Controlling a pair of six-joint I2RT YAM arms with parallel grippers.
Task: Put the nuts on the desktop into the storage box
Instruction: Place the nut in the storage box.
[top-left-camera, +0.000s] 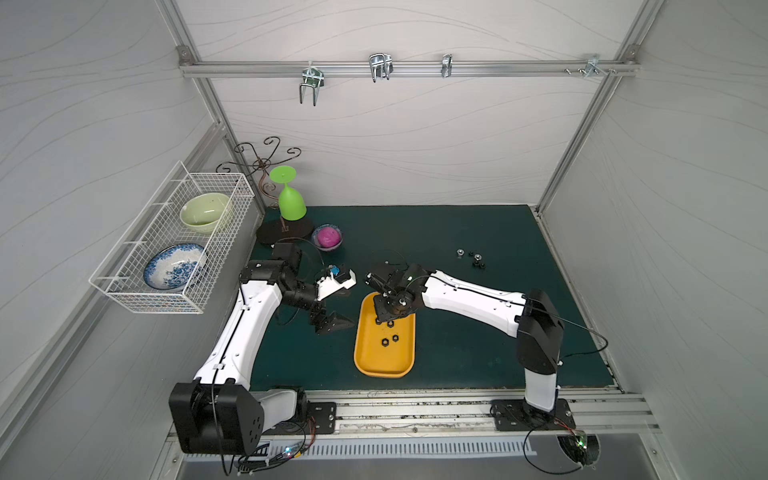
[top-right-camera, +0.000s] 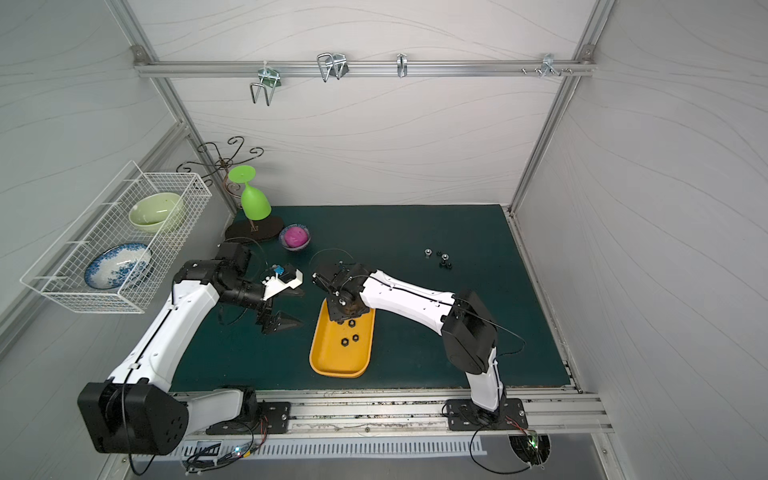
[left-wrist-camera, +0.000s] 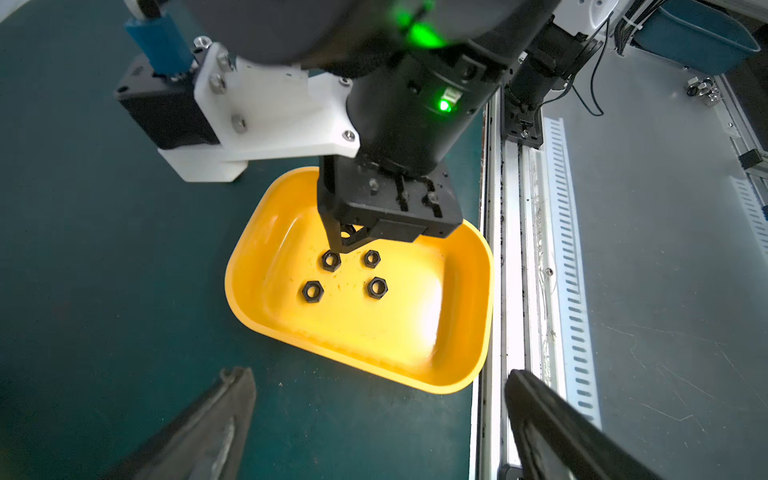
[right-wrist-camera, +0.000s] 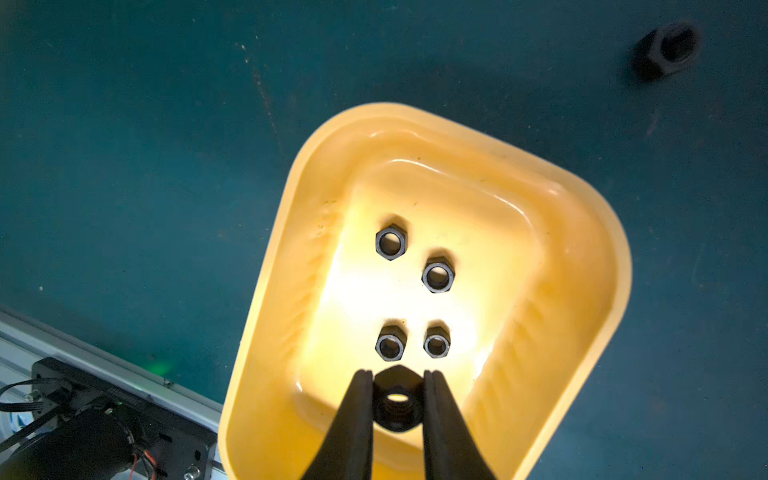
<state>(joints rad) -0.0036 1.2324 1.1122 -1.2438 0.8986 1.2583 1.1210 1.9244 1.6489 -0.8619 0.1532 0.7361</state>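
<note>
1. My right pincer (right-wrist-camera: 398, 376) is clenched on one black nut (right-wrist-camera: 398, 405) and hangs over the storage box (right-wrist-camera: 282, 257), at the box end farthest from my arm bases.
2. Four loose nuts (right-wrist-camera: 437, 275), all black, lie flat on the box floor near its middle. None touch each other.
3. My left pincer (top-left-camera: 334, 325) is released, jaws spread wide and empty, just beside the box over the desktop (top-left-camera: 457, 332).
4. A cluster of nuts (top-left-camera: 478, 262), silver and black mixed, sits on the desktop well apart from the box, beyond its far end.
5. One stray nut (right-wrist-camera: 669, 50), black, lies on the desktop outside the box rim.
</note>
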